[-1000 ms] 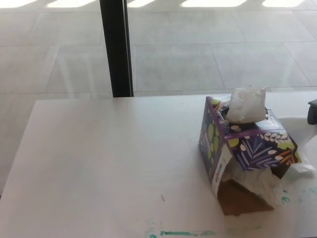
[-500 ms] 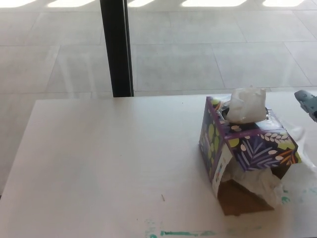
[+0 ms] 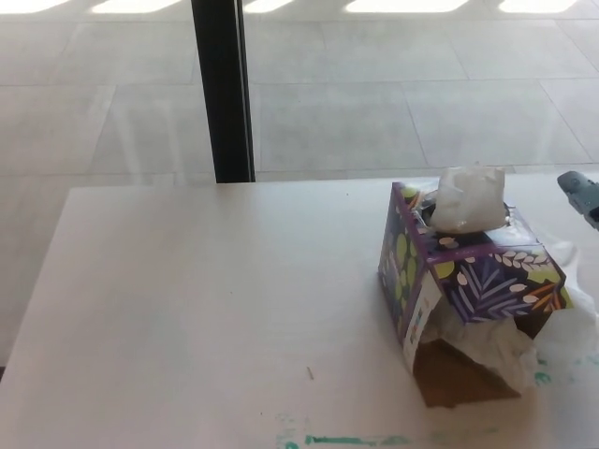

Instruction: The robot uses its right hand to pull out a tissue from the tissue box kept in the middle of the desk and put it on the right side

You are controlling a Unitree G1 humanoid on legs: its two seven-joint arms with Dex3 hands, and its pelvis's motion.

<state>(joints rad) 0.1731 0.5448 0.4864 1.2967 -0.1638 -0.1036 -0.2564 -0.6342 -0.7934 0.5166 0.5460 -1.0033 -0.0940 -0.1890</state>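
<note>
White desk (image 3: 206, 299) by tiled floor (image 3: 374, 103), black post (image 3: 223, 89); right hand (image 3: 582, 192) barely shows, grip unclear

Tissue box (image 3: 465, 281) sits on the desk (image 3: 206, 309), right of frame centre, well right of the desk's middle. Tissue (image 3: 466, 199) sticks up out of its top opening. More tissues (image 3: 524, 341) lie on the desk against the box's lower right side. Pillar (image 3: 223, 89) stands behind the desk's far edge, upper centre-left. Robot part (image 3: 582, 192) at right edge, behind-right of the box.
</note>
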